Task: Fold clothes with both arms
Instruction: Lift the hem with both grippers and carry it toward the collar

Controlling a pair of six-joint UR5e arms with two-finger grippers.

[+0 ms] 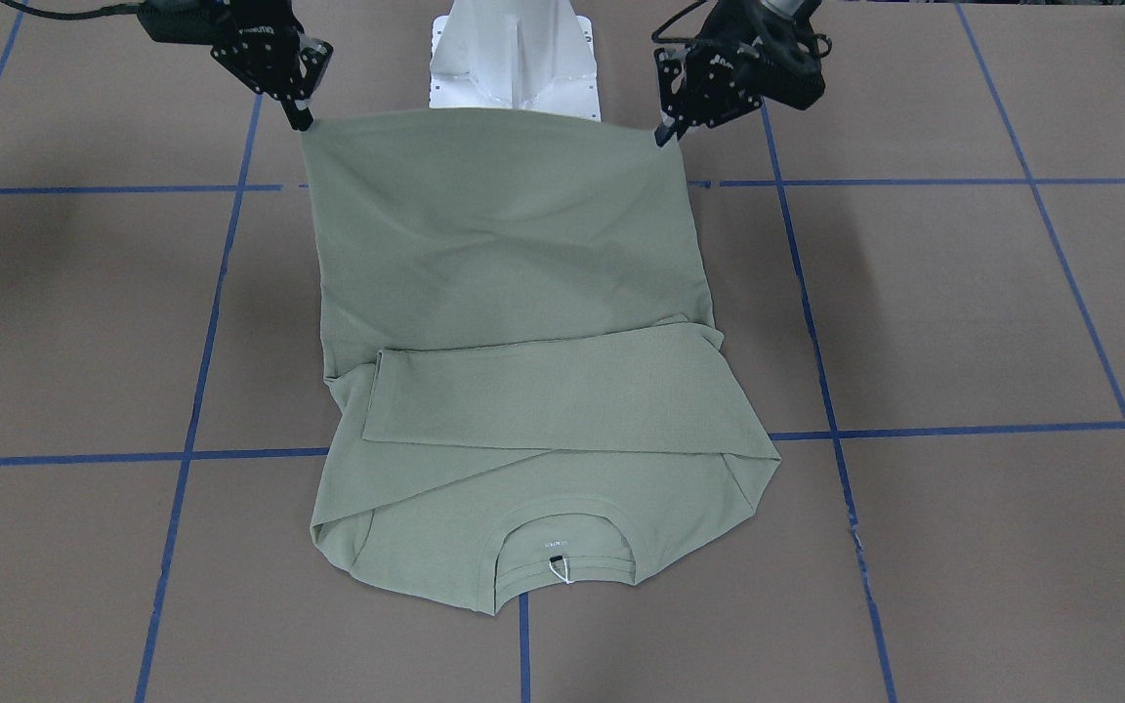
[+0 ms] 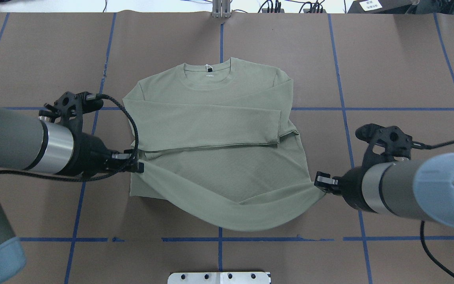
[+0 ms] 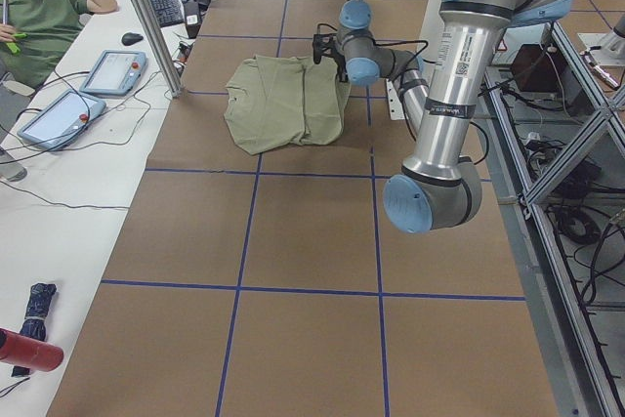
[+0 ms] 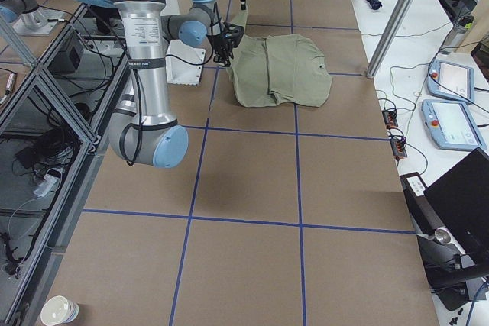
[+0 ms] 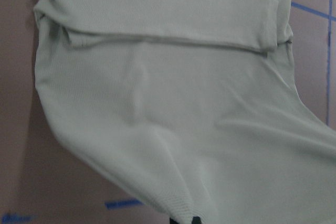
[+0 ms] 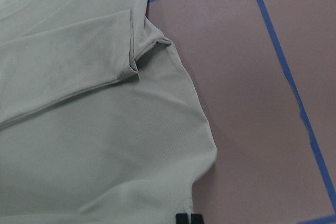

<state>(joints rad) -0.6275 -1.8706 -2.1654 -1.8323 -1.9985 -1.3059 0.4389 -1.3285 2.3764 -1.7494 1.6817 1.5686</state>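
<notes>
The pale green long-sleeved shirt (image 2: 211, 130) lies flat on the brown table, neckline (image 1: 562, 547) away from the robot, with both sleeves folded across the chest. Its hem is raised off the table and sags between my two grippers. My left gripper (image 2: 139, 167) is shut on one hem corner, which also shows at the left gripper (image 1: 663, 137) in the front view. My right gripper (image 2: 321, 182) is shut on the other hem corner, as at the right gripper (image 1: 302, 122). In the wrist views the shirt (image 5: 184, 103) (image 6: 79, 129) fills most of the frame.
The white pedestal base (image 1: 514, 59) stands just behind the lifted hem. Blue tape lines (image 2: 219, 239) grid the table. A person (image 3: 39, 7) sits at a side desk with tablets (image 3: 112, 70). A paper cup (image 4: 59, 311) stands at a table corner.
</notes>
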